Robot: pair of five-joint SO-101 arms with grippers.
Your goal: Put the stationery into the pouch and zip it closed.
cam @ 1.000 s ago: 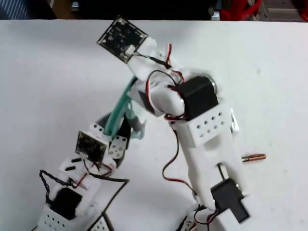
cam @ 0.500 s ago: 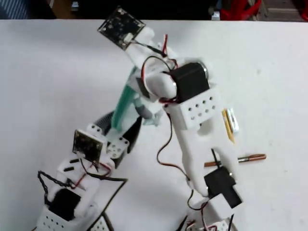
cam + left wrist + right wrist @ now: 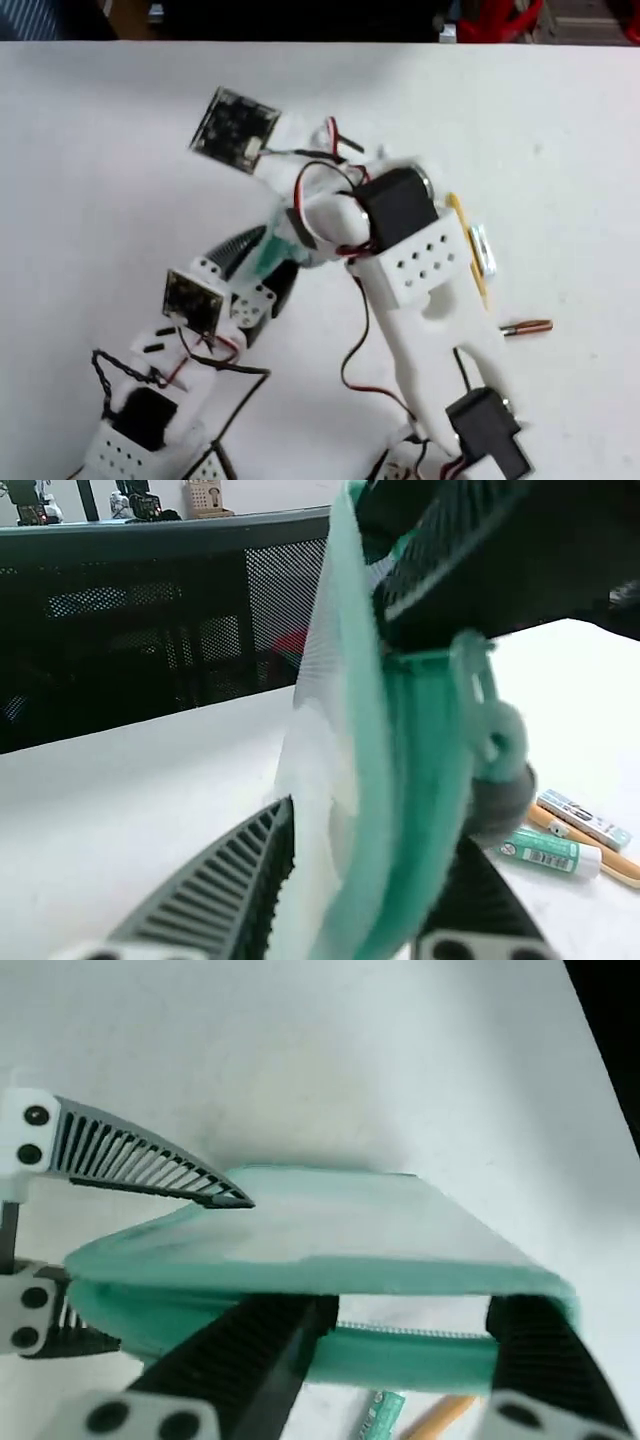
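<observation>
Nearest the bottom left of the high view, the left end effector (image 3: pixel 257 266) is gripping one end of the green pouch (image 3: pixel 320 1230), with its ribbed black fingers (image 3: pixel 215 900) pressing on either side of the pouch and holding it up off the white desk (image 3: pixel 100 200). Just beyond it, near the frame's middle, the right end effector (image 3: pixel 412 1310) is standing with its jaws wide apart, and the pouch's zip edge is running across the gap between them; they are clamping nothing. The pouch's mouth is gaping slightly between its two lips. Farther off, toward the right of the high view, the stationery is lying loose on the desk. A green and white glue stick (image 3: pixel 550 850) is resting just beside an orange pencil (image 3: pixel 600 860) and a small white stick (image 3: pixel 585 820). A brown pen (image 3: pixel 527 327) is lying apart from them, closer to the right edge.
</observation>
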